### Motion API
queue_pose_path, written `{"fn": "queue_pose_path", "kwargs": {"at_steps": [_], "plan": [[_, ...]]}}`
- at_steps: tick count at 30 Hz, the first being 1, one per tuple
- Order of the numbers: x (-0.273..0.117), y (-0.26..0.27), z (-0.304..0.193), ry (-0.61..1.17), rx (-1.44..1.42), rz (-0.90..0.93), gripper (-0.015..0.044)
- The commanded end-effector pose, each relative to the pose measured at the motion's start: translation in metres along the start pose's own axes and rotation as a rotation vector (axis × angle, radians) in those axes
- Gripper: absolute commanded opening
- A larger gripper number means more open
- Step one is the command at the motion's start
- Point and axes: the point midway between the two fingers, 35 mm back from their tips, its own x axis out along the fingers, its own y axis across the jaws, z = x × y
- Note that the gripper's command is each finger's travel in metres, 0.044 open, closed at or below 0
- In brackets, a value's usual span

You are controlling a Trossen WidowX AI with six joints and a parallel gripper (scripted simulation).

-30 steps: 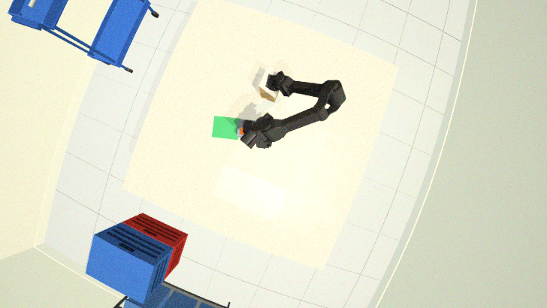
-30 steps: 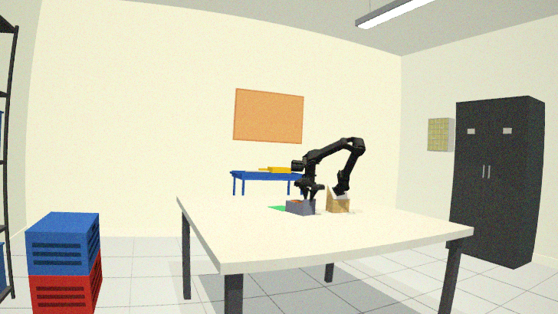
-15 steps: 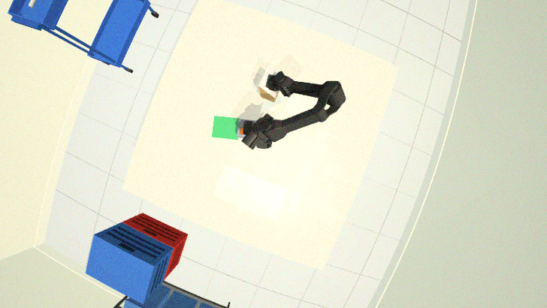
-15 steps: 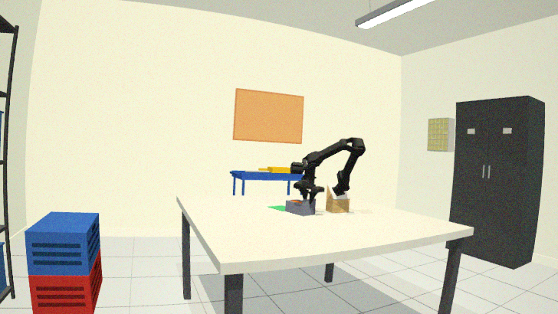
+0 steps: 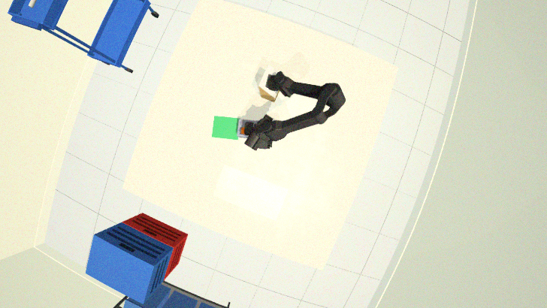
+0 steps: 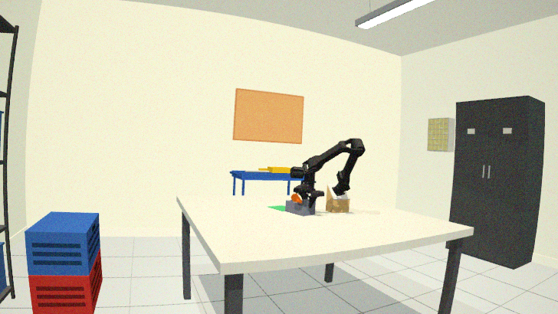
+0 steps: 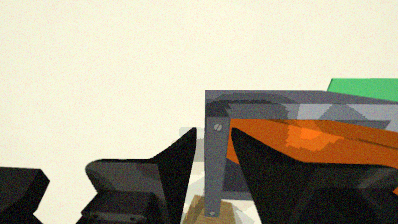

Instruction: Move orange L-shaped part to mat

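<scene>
Orange part [image 7: 310, 140] has one end tipped up out of the grey tray [image 7: 260, 97] on my bench [image 6: 312, 237], so I judge the pressing step is working. My end effector [image 7: 212, 150] is half spread, gripping nothing. Pinching, lifting and placing on the green mat [image 5: 225, 127], left of the tray, remain.

orange part [image 7: 320, 142] partly hidden behind one finger; green mat [image 7: 367, 88] cut off at frame edge

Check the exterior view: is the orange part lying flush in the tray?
No, one end of the orange part sticks up above the grey tray.
</scene>
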Motion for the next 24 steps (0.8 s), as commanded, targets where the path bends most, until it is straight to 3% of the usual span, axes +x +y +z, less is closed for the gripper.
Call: {"fn": "queue_pose_path", "kwargs": {"at_steps": [1,24], "plan": [[0.0079,-0.0005,-0.0043,0.011,0.015,0.007,0.0180],[0.0059,0.0002,-0.0017,0.003,0.004,0.004,0.0180]]}}
